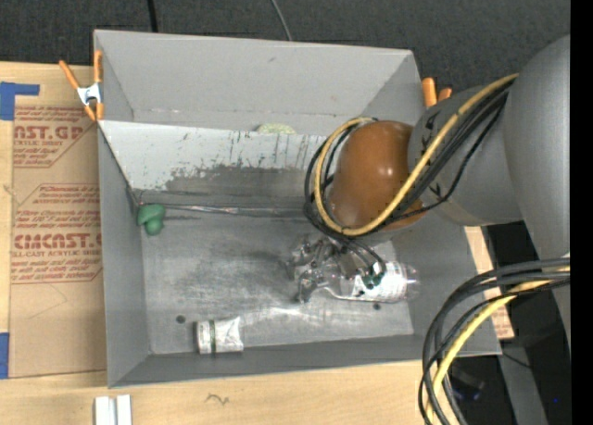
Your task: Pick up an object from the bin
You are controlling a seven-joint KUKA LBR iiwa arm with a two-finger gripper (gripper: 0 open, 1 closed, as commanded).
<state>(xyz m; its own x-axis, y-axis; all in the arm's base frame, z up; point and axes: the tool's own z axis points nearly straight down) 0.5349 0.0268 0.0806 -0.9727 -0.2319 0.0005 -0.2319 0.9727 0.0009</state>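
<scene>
My gripper (317,268) hangs low over the bin floor, right of the middle, under the arm's orange cover. Right beside it, on its right side, a clear plastic bottle (382,283) with a white label and a green bit lies flat; the gripper's metal parts overlap the bottle's left end. Whether the gripper touches the bottle I cannot tell. A small crumpled white and silver roll (219,335) lies near the front wall, to the gripper's lower left.
A green lump (151,218) sits in the bin's far left corner, where the floor meets the sloping back wall. The arm and its looping cables cover the bin's right side. Bare floor stretches between the gripper and the left wall.
</scene>
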